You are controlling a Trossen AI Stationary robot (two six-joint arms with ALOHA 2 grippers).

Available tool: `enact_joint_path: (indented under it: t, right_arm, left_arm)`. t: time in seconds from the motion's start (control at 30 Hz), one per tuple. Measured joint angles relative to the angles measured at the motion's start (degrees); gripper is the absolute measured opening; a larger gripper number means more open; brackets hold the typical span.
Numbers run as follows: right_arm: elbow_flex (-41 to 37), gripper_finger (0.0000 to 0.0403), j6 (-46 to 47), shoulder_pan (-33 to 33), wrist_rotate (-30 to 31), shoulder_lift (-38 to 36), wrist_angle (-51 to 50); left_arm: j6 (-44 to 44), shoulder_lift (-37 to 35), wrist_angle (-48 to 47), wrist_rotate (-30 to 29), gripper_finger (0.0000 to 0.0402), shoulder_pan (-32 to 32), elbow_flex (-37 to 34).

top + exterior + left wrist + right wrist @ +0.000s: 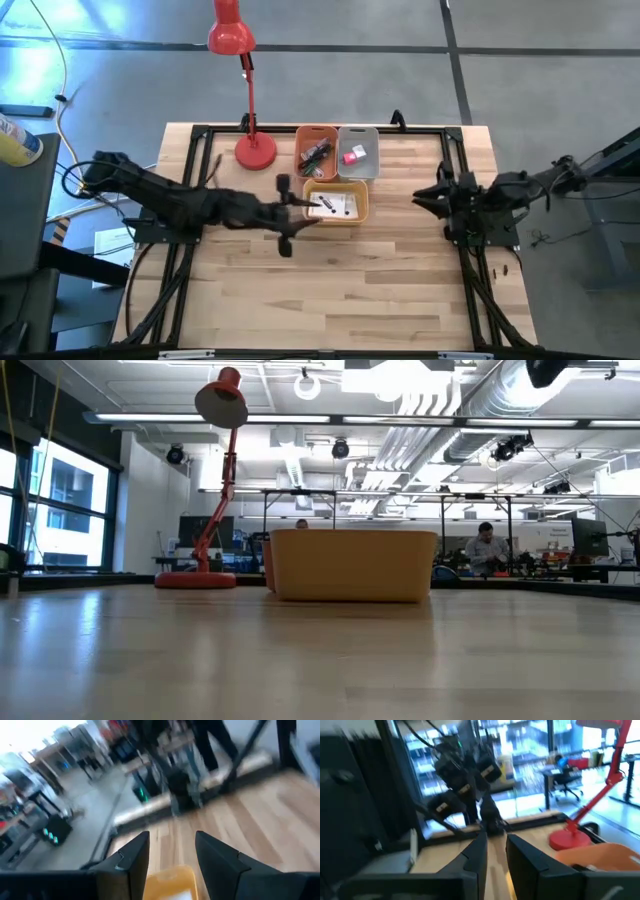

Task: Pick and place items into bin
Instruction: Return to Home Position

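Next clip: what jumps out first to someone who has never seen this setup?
The tall red desk lamp at the far left of the table catches the eye first, beside three bins clustered at the far middle: orange bin, gray bin and, nearer, yellow bin. The left hand moves left, part open, well above the level of the yellow bin, with white cards lying inside. The right hand waits near the table's right edge.

High cam: straight down over whole table [330, 290]. Low cam: tabletop level, facing room. Both catch yellow bin [364, 204] & lamp [231, 38]. Wrist cams: fwd over table.
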Motion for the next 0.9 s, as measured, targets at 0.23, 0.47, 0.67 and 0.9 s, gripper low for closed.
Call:
enact_joint_path:
  t: [0.23,0.47,0.67,0.9]
  right_arm:
    - [-10.0,0.0063,0.3,0.5,0.4,-9.1,7.5]
    - [-10.2,0.0061,-3.8,0.4,2.9,-12.5,6.7]
    - [-10.2,0.0060,-2.5,0.4,2.9,-15.0,2.3]
    - [-16.8,0.0059,-2.6,0.4,4.2,-18.8,9.0]
  left_arm:
    - [-4.7,-11.2,19.7,7.8,0.0150,6.0,-20.8]
    - [-6.9,-15.5,34.6,16.0,0.0150,12.4,-32.2]
    - [-5.8,-20.5,40.9,13.7,0.0150,11.7,-40.1]
    - [-3.1,-32.1,41.2,3.8,0.0150,4.8,-47.2]
